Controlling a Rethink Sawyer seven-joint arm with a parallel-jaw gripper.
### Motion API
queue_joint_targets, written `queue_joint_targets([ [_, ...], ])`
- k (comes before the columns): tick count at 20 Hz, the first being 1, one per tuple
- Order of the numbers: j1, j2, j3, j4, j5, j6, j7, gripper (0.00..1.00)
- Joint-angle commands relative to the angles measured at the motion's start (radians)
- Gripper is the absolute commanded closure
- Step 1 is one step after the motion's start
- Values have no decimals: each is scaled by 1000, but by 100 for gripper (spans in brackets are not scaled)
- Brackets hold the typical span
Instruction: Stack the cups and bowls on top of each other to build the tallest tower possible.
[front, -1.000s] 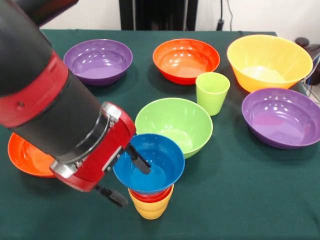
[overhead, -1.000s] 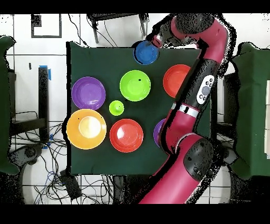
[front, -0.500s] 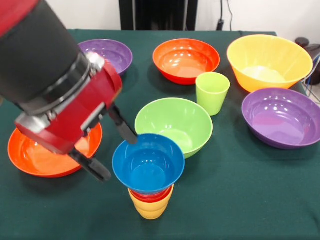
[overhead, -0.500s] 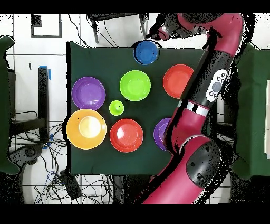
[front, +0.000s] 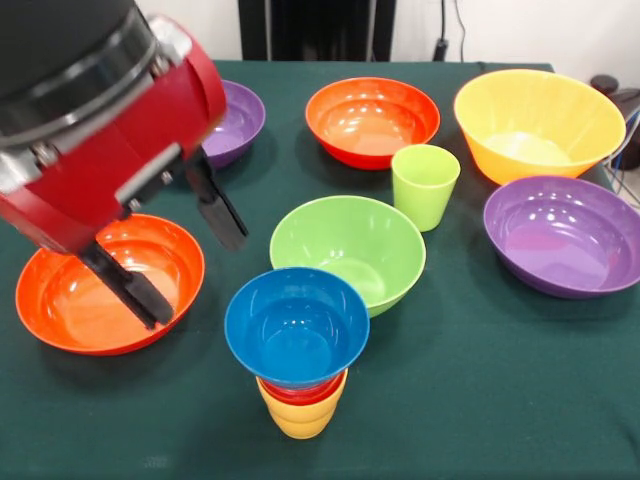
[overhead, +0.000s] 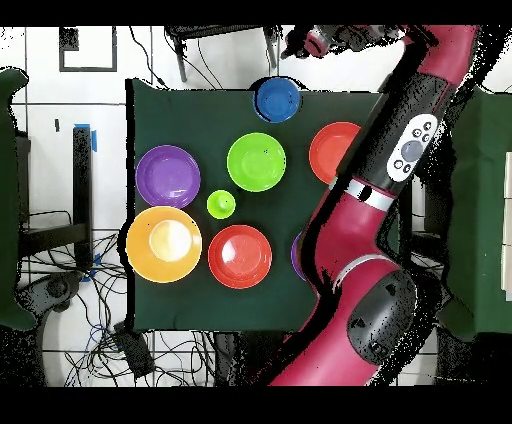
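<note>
Hovering left of the tower, gripper spreading its fingers wide, holding nothing. Blue bowl sitting on top, hiding most of the red cup and yellow cup. Partly blocking the red-orange bowl behind.

You get bright, even light from overhead: white glare spots sit in the purple bowl and large orange bowl, well away from the jaws. Soft shadows hug each piece on the tabletop.
</note>
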Motion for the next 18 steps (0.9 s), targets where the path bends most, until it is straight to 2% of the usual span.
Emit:
queue_joint_targets([
  [1, 36, -68, 136, -151, -246, 127, 69, 0],
  [3, 28, -75, 121, -137, -217, 105, 117, 0],
  [4, 13, -76, 60, -105, -145, 95, 155, 0],
  [5, 9, -78, 30, -85, -106, 87, 189, 0],
  [8, -22, -85, -125, 44, 77, 49, 326, 0],
  [10, -64, -96, -215, 178, 212, 24, 440, 0],
  [13, -171, -129, -306, 457, 391, -47, 631, 0],
  [15, -244, -149, -328, 641, 467, -106, 742, 0],
  [18, -278, -166, -349, 759, 509, -171, 809, 0],
])
